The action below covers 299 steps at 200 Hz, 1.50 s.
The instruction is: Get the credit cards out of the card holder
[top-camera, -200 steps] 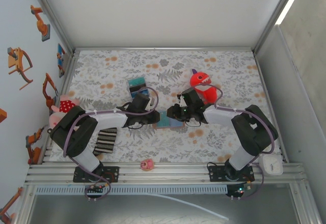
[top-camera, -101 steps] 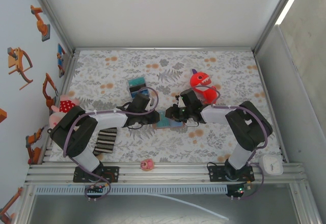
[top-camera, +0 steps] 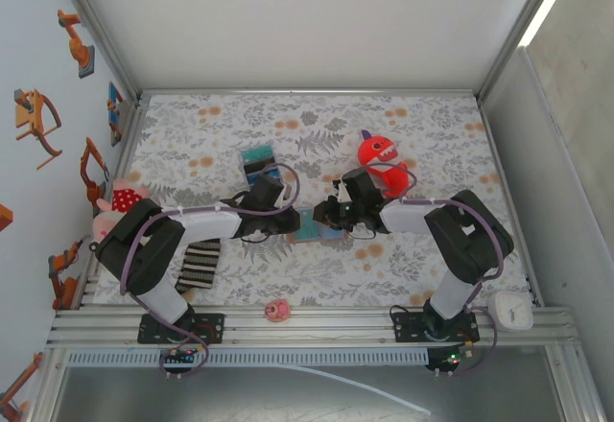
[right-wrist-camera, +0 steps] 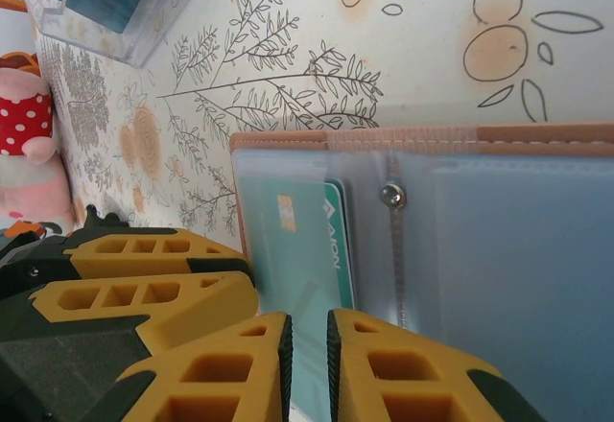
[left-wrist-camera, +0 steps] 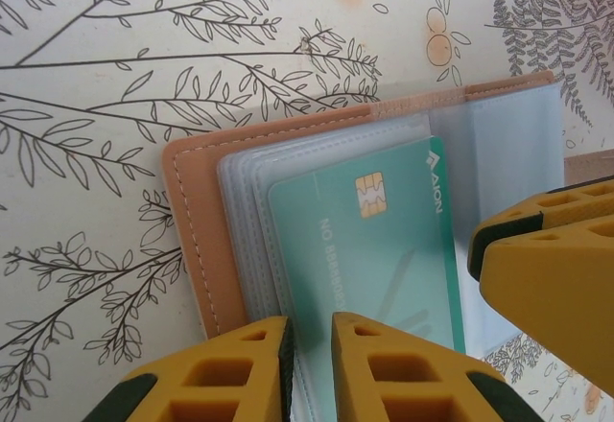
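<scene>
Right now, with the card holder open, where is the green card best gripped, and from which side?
Pinch the green card by its long logo edge, coming from the fold side of the card holder: it lies flat, and that edge seems to reach past its sleeve.

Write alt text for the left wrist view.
An open tan card holder lies on a floral tablecloth, a teal card in its clear sleeves. The left end effector, fingers narrowly apart, sits at the card's bottom edge; the right end effector shows at right.
</scene>
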Motion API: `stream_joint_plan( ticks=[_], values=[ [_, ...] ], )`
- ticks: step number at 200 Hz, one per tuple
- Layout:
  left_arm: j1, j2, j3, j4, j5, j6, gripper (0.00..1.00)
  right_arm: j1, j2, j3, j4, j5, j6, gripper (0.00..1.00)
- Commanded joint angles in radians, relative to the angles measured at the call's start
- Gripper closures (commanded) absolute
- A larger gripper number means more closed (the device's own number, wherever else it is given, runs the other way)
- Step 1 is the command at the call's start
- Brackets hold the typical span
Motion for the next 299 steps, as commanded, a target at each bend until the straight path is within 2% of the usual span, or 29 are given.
stream_joint_plan(
  ticks=[1, 160, 205, 243, 299],
  values=[
    [-0.01, 0.025, 0.014, -0.059, -0.02, 0.02, 0.81, -0.006, 0.0, -0.018, -0.006, 0.012, 0.004, 0.83],
    [-0.009, 0.035, 0.037, -0.08, -0.019, 0.022, 0.82, -0.015, 0.049, -0.016, 0.007, -0.005, 0.009, 0.84],
    [-0.01, 0.043, 0.037, -0.081, -0.019, 0.022, 0.82, -0.015, 0.052, -0.02, 0.039, -0.027, 0.019, 0.89],
    [-0.01, 0.049, 0.038, -0.078, -0.017, 0.024, 0.83, -0.015, 0.056, -0.039, 0.126, -0.062, 0.054, 0.91],
    [-0.01, 0.058, 0.038, -0.073, -0.012, 0.022, 0.84, -0.017, 0.081, -0.058, 0.214, -0.096, 0.092, 0.88]
  ],
)
